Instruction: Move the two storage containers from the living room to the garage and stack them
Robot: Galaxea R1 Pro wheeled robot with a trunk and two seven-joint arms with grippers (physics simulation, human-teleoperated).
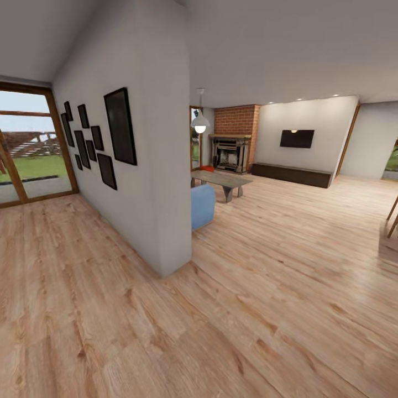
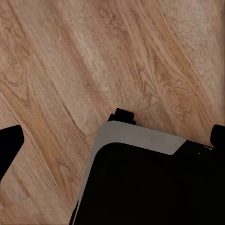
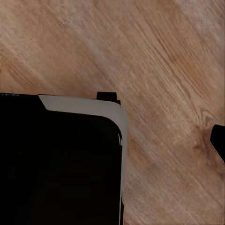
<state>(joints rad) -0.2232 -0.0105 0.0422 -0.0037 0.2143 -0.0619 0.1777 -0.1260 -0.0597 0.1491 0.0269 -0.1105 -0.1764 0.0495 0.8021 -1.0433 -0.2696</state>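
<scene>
Blue upholstered sofa (image 1: 203, 205): mostly hidden behind the grey partition wall (image 1: 160, 182); one end visible.
Small orange-red object (image 1: 207, 168): at 12 o'clock beside the brick fireplace (image 1: 232, 152); too small to identify.
Wooden furniture leg (image 1: 393, 216): at 3 o'clock, cut by the frame edge.
Left gripper fingers (image 2: 9, 145): dark tips cut by the frame edges; jaw state indeterminate.

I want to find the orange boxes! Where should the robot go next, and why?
Probably roll forward and right around the white wall, toward the brick fireplace. A small orange-red thing shows on the floor beside it, possibly a container, but it is too small to tell.
</scene>
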